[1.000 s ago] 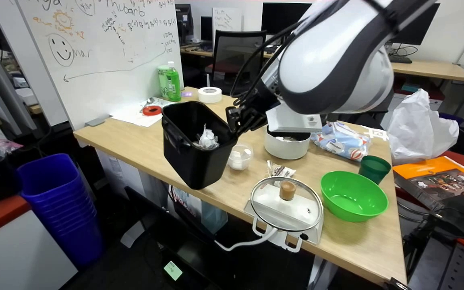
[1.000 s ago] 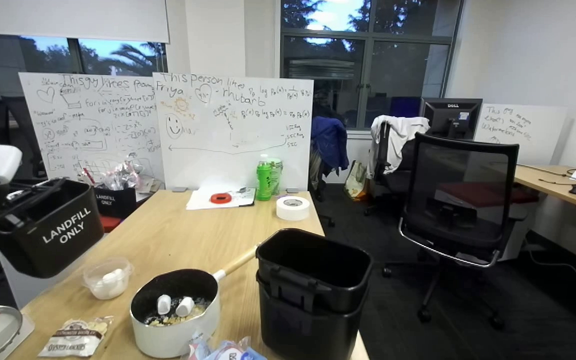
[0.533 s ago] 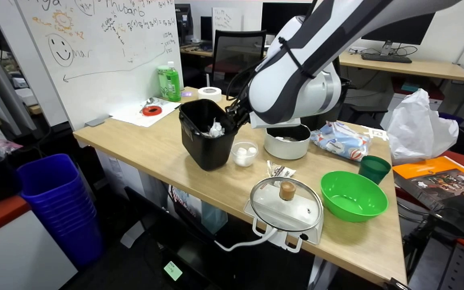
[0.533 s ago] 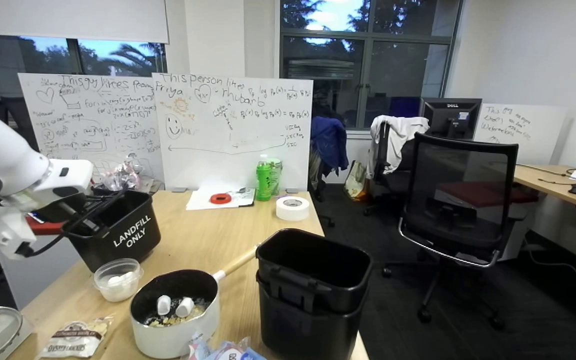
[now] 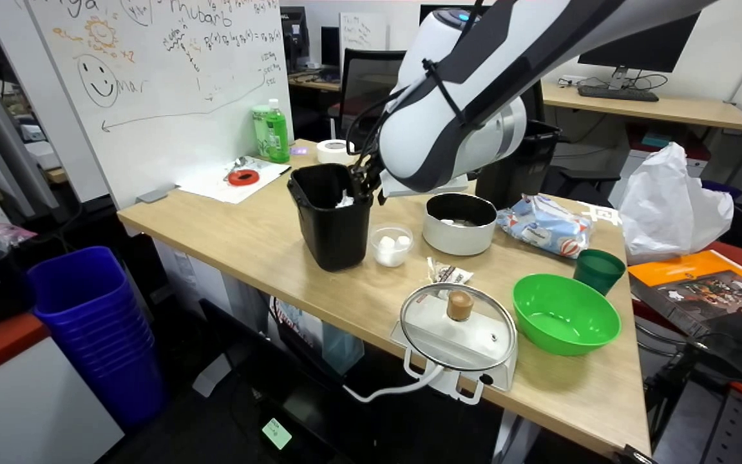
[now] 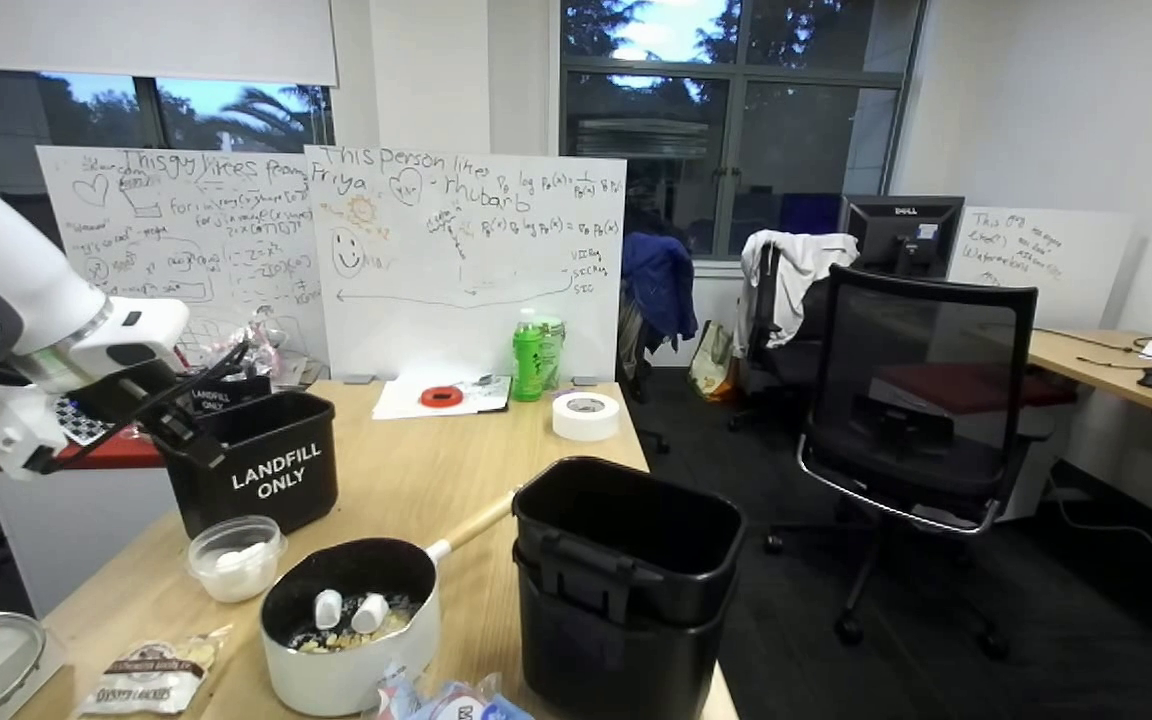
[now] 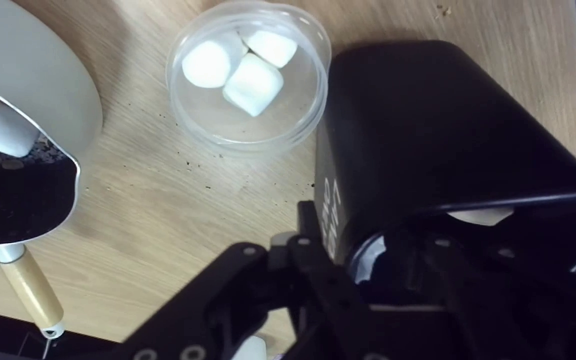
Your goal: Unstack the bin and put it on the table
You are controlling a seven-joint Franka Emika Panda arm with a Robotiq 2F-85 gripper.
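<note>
So the bin (image 6: 266, 475) is matte black plastic, smooth-walled, tapering from a wide rounded-rectangle rim down to a narrower base, with LANDFILL ONLY in white caps across one broad side. It's on the desk (image 5: 248, 225) near an edge, upright with its mouth facing up, so the long axis is basically vertical. The lettered side faces toward the white pot (image 6: 346, 675), and some crumpled white stuff (image 5: 345, 201) shows inside.

The tool (image 7: 375, 225) is at the rim on that lettered side, fingers spread, one outside the wall and one inside, with a gap way wider than the wall itself. The inner finger is pretty dark and blurry in the wrist view, fwiw.

Just beside the bin there's a clear plastic tub (image 7: 288, 115) of chunky marshmallows (image 7: 253, 85); can't tell if the two touch. The pot has a pale wooden handle (image 7: 33, 289). Past it, some nested black bins (image 6: 626, 655).

Desk top is light wood with fine grain, and there are dark specks (image 7: 208, 187) on it. Also a glossy green bowl (image 5: 558, 345). Room-wise: scribbled whiteboards (image 6: 466, 345), a mesh-backed chair (image 6: 926, 390), dark carpet (image 6: 766, 650), stacked blue bins (image 5: 91, 328).
</note>
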